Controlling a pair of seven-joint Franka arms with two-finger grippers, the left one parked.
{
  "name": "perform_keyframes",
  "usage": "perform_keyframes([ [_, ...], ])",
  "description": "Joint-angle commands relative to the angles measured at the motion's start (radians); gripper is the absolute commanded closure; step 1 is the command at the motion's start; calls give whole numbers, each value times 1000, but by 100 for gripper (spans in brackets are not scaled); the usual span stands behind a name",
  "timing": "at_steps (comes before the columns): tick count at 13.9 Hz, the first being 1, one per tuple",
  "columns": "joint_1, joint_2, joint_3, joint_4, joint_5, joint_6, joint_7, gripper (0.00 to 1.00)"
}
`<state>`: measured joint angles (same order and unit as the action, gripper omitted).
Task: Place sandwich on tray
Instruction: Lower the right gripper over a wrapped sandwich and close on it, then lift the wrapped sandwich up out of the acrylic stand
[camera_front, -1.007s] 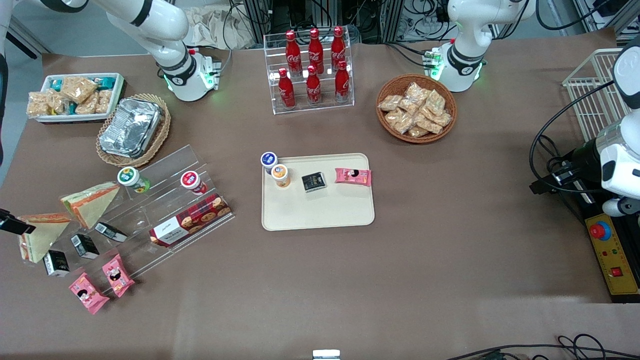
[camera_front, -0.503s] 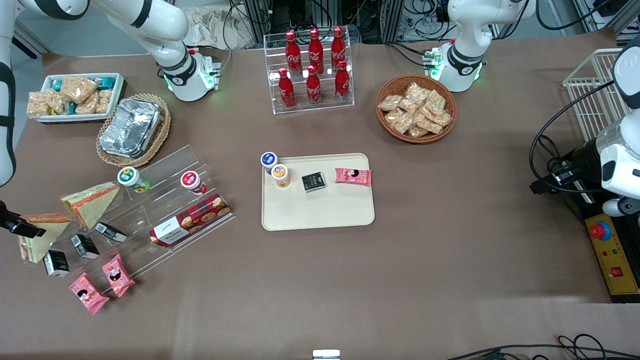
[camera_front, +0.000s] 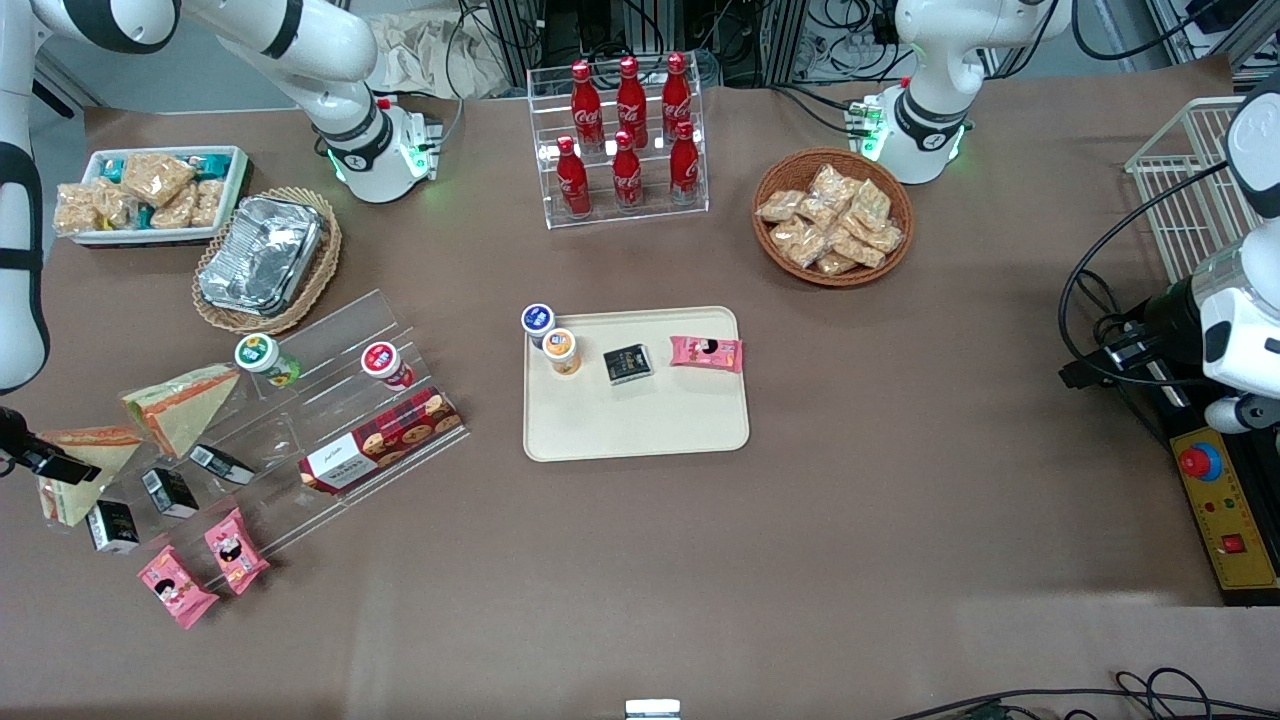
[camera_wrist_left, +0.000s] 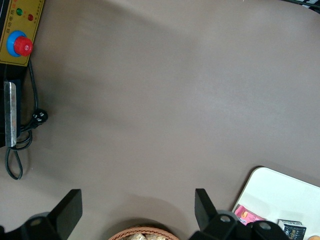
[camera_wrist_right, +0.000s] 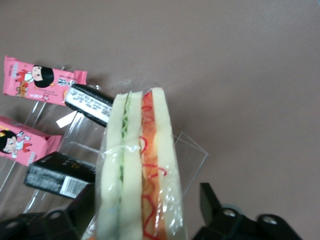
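Clear-wrapped triangular sandwich wedge (camera_wrist_right: 142, 170) sits between our gripper (camera_wrist_right: 150, 210) jaws, spread wide on either side; whether they touch it we cannot tell.

gripper (camera_front: 30, 455) edge-cropped (front view), sandwich (camera_wrist_right: 142, 170) base hidden

Brown worktop (camera_front: 900, 520) carried an acrylic rack of six cola bottles (camera_front: 627, 130) farthest from the front camera, mid-table. Wicker basket of snack packs (camera_front: 832, 216) sat toward the parked arm's end. At the working arm's end: white bin of snack packs (camera_front: 150, 192), foil tray (camera_front: 262, 254) in a wicker basket, clear stepped display (camera_front: 330, 420) with a green-lid cup (camera_front: 262, 358), red-lid cup (camera_front: 384, 363), plaid cookie box (camera_front: 380, 440). Two pink packs (camera_front: 200, 570) lay nearest the camera, black boxes (camera_front: 140, 505) just beside them.
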<state>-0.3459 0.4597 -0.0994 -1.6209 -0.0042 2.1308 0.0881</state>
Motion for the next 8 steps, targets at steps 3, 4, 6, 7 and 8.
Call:
perform_keyframes([
  [3,-12,5,6,1,16,14,-70,100],
  [4,-13,5,6,1,16,14,-86,100],
  [6,-15,2,6,7,18,8,-105,100],
  [7,-13,-4,6,13,18,-5,-114,100],
  [8,-13,-15,6,21,21,-44,-142,100],
])
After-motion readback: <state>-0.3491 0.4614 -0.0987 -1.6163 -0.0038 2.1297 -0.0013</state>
